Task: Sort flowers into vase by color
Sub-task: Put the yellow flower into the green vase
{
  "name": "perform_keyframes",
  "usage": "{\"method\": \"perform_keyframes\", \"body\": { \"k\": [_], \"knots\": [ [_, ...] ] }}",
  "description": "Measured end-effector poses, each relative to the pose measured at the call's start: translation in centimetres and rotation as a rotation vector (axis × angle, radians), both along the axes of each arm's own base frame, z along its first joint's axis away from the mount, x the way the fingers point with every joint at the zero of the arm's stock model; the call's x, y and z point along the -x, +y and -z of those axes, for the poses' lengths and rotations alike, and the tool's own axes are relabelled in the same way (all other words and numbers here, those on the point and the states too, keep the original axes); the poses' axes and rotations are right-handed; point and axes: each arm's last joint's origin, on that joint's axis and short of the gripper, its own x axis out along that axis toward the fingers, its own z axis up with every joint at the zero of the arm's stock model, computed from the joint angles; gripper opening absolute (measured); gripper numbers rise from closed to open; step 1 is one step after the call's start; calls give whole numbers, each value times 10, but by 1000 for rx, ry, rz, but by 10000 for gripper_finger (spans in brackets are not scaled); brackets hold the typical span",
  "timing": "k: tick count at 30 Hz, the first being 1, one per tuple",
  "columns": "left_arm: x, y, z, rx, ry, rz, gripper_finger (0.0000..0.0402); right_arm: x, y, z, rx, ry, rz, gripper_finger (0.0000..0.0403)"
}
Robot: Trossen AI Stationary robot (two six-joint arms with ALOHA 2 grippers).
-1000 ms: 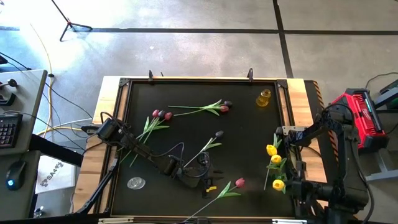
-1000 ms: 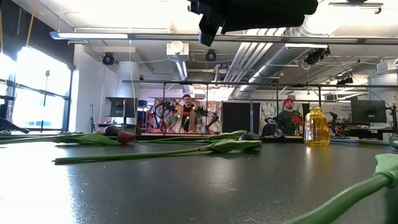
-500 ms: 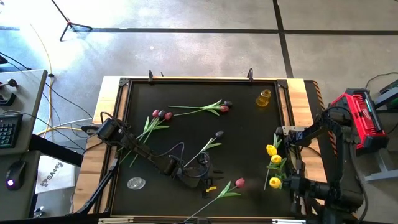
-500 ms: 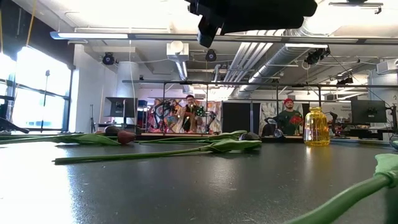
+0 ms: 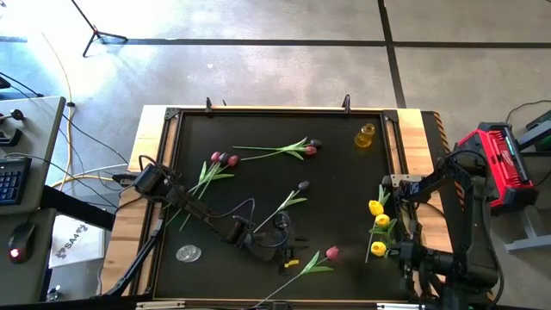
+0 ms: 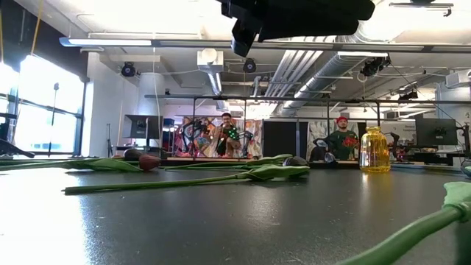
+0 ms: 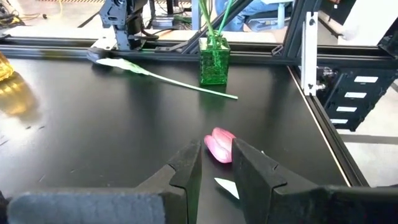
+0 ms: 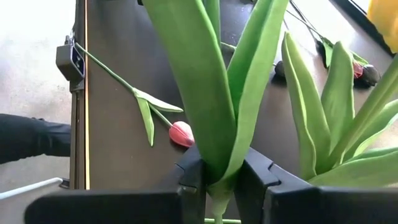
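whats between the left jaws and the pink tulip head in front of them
Nothing: in the left wrist view the pink tulip head lies just past the left gripper, with only bare black table in the short gap. A pale leaf tip lies below, between the jaws.

Setting: I work in an open robotics lab or workshop; polished concrete floor [image 5: 258, 69] marked with dark tape lines; black worktable [image 5: 336, 198] framed in aluminium extrusion; side desk with keyboard [image 5: 10, 179] and mouse [image 5: 19, 243]; exposed ceiling ducts [image 6: 309, 66] and strip lights; two people [image 6: 340, 138] at benches behind; tall windows [image 6: 44, 110].
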Motion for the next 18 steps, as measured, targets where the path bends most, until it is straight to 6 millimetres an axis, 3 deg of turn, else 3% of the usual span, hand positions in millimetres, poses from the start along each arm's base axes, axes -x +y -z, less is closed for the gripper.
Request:
{"method": "perform_keyframes", "body": {
  "k": [18],
  "knots": [
    [5,7,11,-106,91,-131,74,0,-1,1,-270,-22,271,106]
  ]
}}
